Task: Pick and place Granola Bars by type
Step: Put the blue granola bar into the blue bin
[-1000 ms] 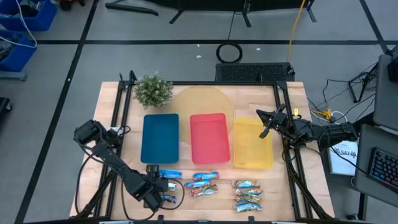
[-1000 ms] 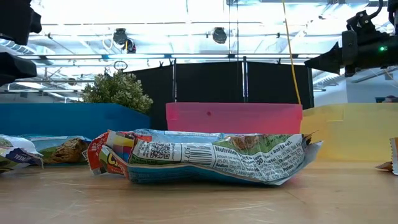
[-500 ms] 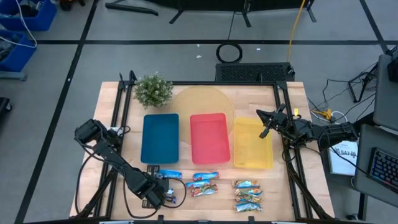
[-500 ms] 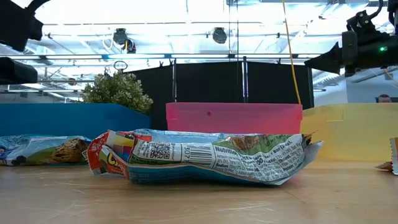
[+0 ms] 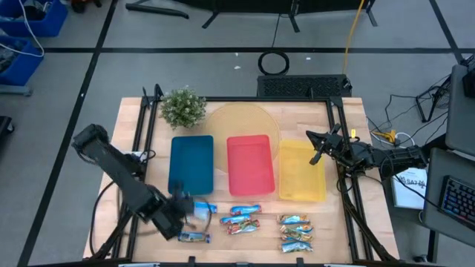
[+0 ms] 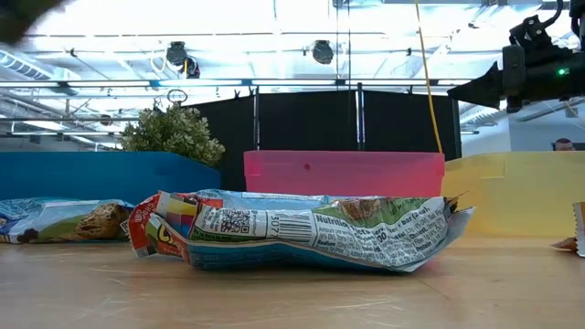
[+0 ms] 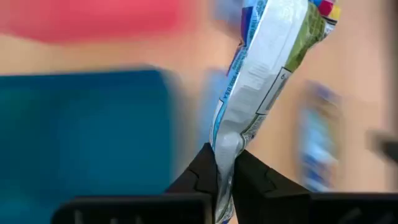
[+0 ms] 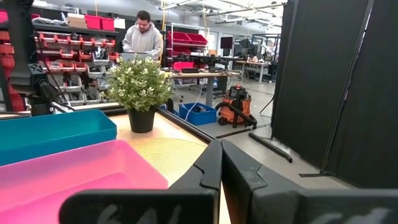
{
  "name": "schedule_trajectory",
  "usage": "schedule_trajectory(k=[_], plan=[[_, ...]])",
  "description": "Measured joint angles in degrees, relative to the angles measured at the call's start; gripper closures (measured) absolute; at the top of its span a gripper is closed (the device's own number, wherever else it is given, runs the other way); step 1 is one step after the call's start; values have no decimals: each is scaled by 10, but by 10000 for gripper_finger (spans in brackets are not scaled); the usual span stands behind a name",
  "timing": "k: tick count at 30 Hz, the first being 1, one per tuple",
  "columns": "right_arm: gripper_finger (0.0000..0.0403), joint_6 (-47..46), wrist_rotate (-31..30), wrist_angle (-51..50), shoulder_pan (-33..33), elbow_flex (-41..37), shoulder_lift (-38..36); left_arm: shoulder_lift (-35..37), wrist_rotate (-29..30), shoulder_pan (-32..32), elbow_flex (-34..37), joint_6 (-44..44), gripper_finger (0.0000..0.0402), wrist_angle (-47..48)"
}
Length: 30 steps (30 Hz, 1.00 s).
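Left tool (image 7: pixel 225 177) pinches a green-marked granola bar (image 7: pixel 261 81) by its wrapper end near the blue tray (image 5: pixel 191 165); carry level, release low; right tool (image 8: pixel 219 163) waits closed, empty.

Bright overhead lighting, blown-out ceiling glare, heavy motion blur in left wrist view

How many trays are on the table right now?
3, side by side in a row: the blue tray nearest the left arm, the red tray in the middle, the yellow tray nearest the right arm. None seems hidden.
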State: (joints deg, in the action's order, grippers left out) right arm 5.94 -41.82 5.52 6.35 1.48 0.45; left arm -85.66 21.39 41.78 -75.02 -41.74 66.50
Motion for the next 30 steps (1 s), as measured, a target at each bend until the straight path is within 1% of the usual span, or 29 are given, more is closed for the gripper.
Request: schedule_trajectory(k=[2,3,5,8,12,15,17,20,23,26,28,30], plan=[[403,6,0,0,0,0,0,33,66,-20,-5,-34,378,59],[403,6,0,0,0,0,0,48,81,-32,0,-47,377,81],[403,6,0,0,0,0,0,74,83,-58,27,-62,371,104],[403,7,0,0,0,0,0,102,60,-96,100,-71,369,75],[403,8,0,0,0,0,0,107,8,-135,201,-50,378,-22],[403,7,0,1,0,0,0,106,-32,-164,261,-26,378,-93],[403,7,0,1,0,0,0,106,-53,-184,292,-13,372,-125],[403,7,0,1,0,0,0,106,-68,-208,319,3,370,-148],[403,7,0,1,0,0,0,106,-75,-225,335,21,376,-175],[403,7,0,1,0,0,0,106,-107,-237,342,45,376,-211],[403,8,0,2,0,0,0,106,-127,-238,342,56,363,-226],[403,10,0,2,0,0,0,107,-147,-238,342,60,342,-238]])
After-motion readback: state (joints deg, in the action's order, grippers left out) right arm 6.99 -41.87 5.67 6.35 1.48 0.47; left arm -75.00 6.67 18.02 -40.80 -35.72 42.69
